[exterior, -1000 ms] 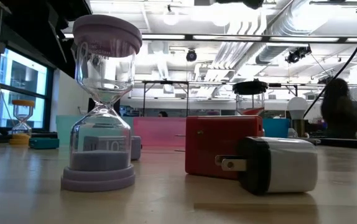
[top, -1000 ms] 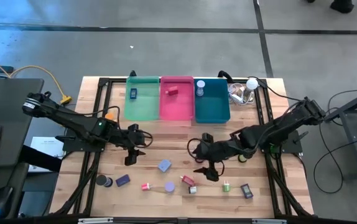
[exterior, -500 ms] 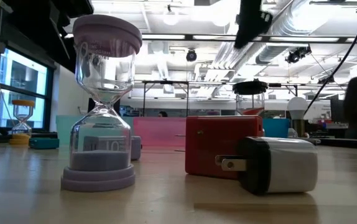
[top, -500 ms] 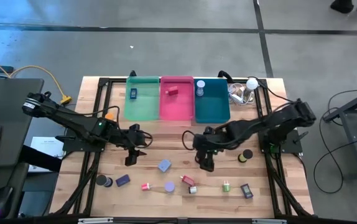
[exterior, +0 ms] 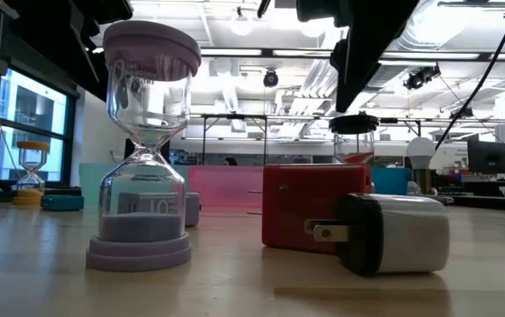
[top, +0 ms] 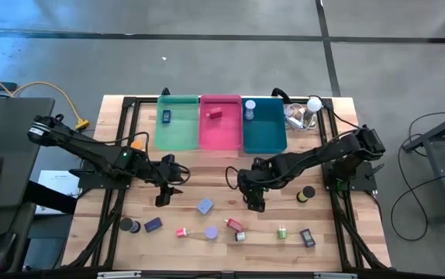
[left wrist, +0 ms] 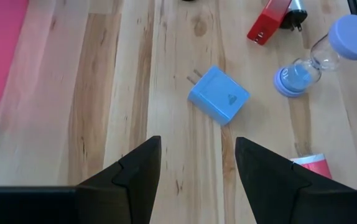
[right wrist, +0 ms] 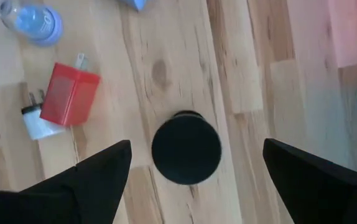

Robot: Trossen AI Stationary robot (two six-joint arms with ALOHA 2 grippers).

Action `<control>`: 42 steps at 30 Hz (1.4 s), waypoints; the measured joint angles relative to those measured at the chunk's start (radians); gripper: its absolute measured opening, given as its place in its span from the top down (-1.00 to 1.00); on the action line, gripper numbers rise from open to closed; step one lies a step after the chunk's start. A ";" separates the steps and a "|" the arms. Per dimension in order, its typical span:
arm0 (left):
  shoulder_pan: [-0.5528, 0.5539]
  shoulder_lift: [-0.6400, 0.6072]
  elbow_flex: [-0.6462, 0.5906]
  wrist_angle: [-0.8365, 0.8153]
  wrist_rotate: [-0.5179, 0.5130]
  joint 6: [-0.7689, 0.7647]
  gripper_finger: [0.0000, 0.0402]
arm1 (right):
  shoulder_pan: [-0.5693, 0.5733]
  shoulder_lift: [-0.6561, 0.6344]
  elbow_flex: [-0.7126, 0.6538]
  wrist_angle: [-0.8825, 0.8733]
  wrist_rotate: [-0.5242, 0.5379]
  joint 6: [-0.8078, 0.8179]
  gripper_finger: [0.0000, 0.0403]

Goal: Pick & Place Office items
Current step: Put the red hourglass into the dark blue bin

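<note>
My right gripper (top: 253, 201) hangs open over the middle of the table, pointing steeply down. In the right wrist view (right wrist: 191, 186) its fingers stand wide on either side of a black round object (right wrist: 186, 149) on the wood, without touching it. My left gripper (top: 163, 195) waits open above the table's left half (left wrist: 197, 180), with a blue plug block (left wrist: 219, 93) lying beyond its fingers. A red plug block (right wrist: 69, 93), a white plug (right wrist: 38, 124) and a lavender hourglass (exterior: 142, 141) sit near the front edge.
Green (top: 176, 122), pink (top: 220, 128) and teal (top: 264, 128) bins line the far edge, with a white bulb (top: 313, 103) at their right. More small items lie along the front: a dark roll (top: 129, 225), a purple block (top: 153, 225), a green piece (top: 282, 232), and a dark block.
My right gripper has come down and tipped to point more steeply at the table, drawing a little toward the far edge; in the low view it has dropped into the picture from above. Its fingers have stayed open.
</note>
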 joint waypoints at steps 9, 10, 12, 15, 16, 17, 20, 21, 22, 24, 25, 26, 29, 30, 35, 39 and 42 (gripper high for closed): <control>0.000 0.000 -0.005 0.003 0.000 0.021 0.00 | 0.003 0.071 0.000 0.025 -0.007 -0.001 -0.75; 0.000 0.000 -0.005 0.003 0.000 0.021 0.00 | 0.002 0.074 0.000 0.028 -0.007 -0.002 -0.75; 0.000 0.000 -0.005 0.003 0.000 0.021 0.00 | 0.002 0.081 0.000 0.026 -0.006 -0.001 -0.75; 0.000 0.001 -0.005 0.003 0.000 0.021 0.00 | 0.002 0.087 0.001 0.030 -0.006 -0.001 -0.75; 0.000 0.001 -0.005 0.004 0.000 0.021 0.00 | 0.002 0.093 0.001 0.030 -0.006 -0.001 -0.75; 0.000 0.001 -0.005 0.003 0.000 0.021 0.00 | 0.002 0.104 0.001 0.028 -0.005 -0.002 -0.75; 0.000 0.005 -0.005 0.003 0.000 0.021 0.00 | 0.001 0.129 -0.001 0.021 -0.007 -0.002 -0.75; 0.000 0.006 -0.005 0.003 0.000 0.021 0.00 | 0.001 0.133 0.000 0.022 -0.008 -0.002 -0.75; 0.000 0.009 -0.005 0.005 0.000 0.021 0.00 | 0.001 0.137 0.000 0.020 -0.009 -0.002 -0.75; 0.000 0.016 -0.005 0.004 0.000 0.021 0.00 | 0.002 0.140 0.000 0.014 -0.010 -0.002 -0.75; 0.000 0.020 -0.005 0.003 0.000 0.021 0.00 | 0.002 0.140 0.000 0.014 -0.009 -0.002 -0.75; 0.000 0.025 -0.005 0.007 0.000 0.021 0.00 | 0.002 0.140 0.000 0.015 -0.006 -0.001 -0.73; 0.000 0.045 -0.005 0.005 0.000 0.021 0.00 | 0.002 0.140 0.000 0.010 -0.005 0.000 -0.65; 0.000 0.053 -0.005 0.008 0.000 0.021 0.00 | 0.002 0.140 0.000 0.010 -0.005 0.000 -0.61; 0.000 0.080 -0.005 0.022 0.002 0.020 0.00 | -0.001 0.140 0.000 0.009 -0.003 -0.001 -0.31; -0.003 0.085 -0.005 0.030 0.003 0.017 0.00 | -0.005 0.140 0.000 0.009 -0.003 -0.002 -0.03; -0.003 0.086 -0.005 0.030 0.003 0.016 0.00 | -0.005 0.139 0.000 0.009 -0.003 -0.002 0.03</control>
